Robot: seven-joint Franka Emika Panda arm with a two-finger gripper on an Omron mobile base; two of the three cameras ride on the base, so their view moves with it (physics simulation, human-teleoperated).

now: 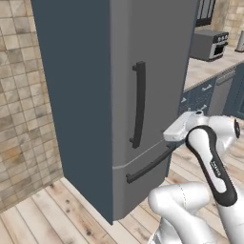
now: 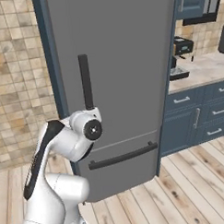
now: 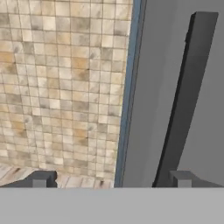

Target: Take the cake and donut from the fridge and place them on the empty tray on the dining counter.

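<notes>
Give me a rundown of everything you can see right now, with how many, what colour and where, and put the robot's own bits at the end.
fridge: one, slate grey, closed, straight ahead of the arm
vertical bar handle: one, black, on the fridge's upper door
drawer handle: one, black, horizontal, on the fridge's lower front
tiled wall: one, beige-tan, left of the fridge
wood floor: one, light planks, under everything
wall counter: one, beige top, right of the fridge
blue cabinets: several fronts, dark blue, under that counter
toaster: one, grey, on the counter
coffee machine: one, dark, on the counter
arm: one, white with dark joints, before the fridge
gripper: one, dark tips, open, near the vertical handle
</notes>
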